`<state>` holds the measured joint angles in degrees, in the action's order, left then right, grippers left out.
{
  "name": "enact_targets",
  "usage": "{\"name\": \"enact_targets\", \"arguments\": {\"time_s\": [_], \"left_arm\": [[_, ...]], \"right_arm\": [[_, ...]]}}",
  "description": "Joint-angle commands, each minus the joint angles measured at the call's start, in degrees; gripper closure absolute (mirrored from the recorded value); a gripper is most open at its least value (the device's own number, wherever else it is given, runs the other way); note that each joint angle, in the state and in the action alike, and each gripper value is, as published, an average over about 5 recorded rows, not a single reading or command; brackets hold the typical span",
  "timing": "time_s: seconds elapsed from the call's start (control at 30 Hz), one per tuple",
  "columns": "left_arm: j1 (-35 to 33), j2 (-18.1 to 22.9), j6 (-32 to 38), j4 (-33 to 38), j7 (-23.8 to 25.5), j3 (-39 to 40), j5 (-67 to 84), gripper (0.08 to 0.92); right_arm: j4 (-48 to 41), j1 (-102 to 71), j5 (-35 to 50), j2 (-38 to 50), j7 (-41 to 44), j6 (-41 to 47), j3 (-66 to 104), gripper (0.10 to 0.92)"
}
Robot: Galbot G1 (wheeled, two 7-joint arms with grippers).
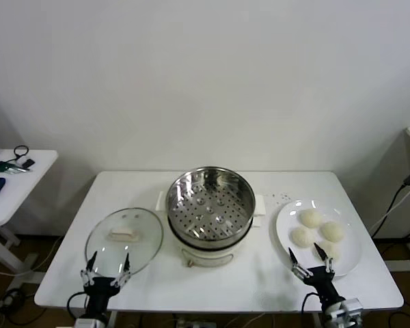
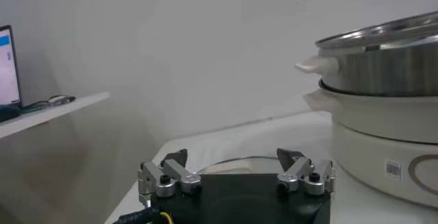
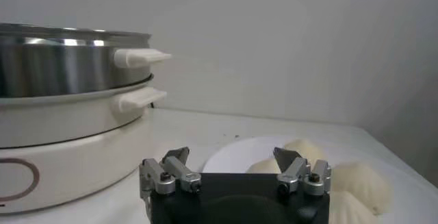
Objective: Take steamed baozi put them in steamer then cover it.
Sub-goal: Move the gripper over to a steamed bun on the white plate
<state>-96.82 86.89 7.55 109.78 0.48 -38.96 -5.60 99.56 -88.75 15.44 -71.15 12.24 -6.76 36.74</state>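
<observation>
Both arms sit low at the near edge of the white table (image 1: 212, 287), each reaching up from below with its fingers pointing away from the robot. The left gripper (image 1: 106, 264) hovers at the near rim of the cover (image 1: 124, 240), jaws apart and holding nothing; its wrist view shows the same fingers (image 2: 172, 166) spread wide, with the cover (image 2: 239, 164) flat on the table just beyond them. The right gripper (image 1: 309, 257) is at the near edge of the plate (image 1: 348, 263), jaws likewise apart, with the nearest bun partly hidden behind it. The cover lies flat to the left of the steamer (image 1: 210, 203), just beside it, clear glass with a metal rim; its oblong cream handle (image 1: 125, 234) runs roughly left to right. The steamer stands upright at the table's middle, a shiny steel basket with a perforated floor and nothing in it, on a cream-white pot base (image 1: 206, 255). In the wrist views its cream side handles stick out level, one above the other (image 3: 140, 57). The four baozi (image 1: 311, 218) cluster on the plate to the right of the steamer, smooth, domed and cream-white, close together; whether they touch I cannot tell. A side table (image 1: 17, 184) with small items stands well to the left.
</observation>
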Motion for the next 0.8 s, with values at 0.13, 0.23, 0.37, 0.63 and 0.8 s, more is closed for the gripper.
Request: {"name": "enact_targets", "arguments": {"time_s": [0.13,0.23,0.37,0.63,0.8], "left_arm": [[0.2,-0.6,-0.7,0.8,-0.5,0.3,2.1,0.177],[0.1,-0.9,-0.6,1.2,-0.6,0.5,2.8,0.177],[-0.1,-1.2,-0.3,1.4,-0.7,0.6,2.8,0.177],[-0.4,-1.7,-0.2,1.4,-1.7,0.3,3.3,0.177],[-0.7,-1.8,-0.1,1.3,-1.8,-0.1,3.6,0.177]], "right_arm": [[-1.1,4.2,-1.4,9.8,9.8,8.8,1.6,0.203],[-3.3,7.6,-3.6,16.2,16.0,11.6,2.1,0.203],[-6.5,12.9,-5.0,24.9,23.5,13.6,0.8,0.203],[-17.6,32.5,-8.9,41.2,38.9,10.5,-13.0,0.203],[-24.0,51.1,-10.8,47.2,47.7,9.2,-31.3,0.203]]}}
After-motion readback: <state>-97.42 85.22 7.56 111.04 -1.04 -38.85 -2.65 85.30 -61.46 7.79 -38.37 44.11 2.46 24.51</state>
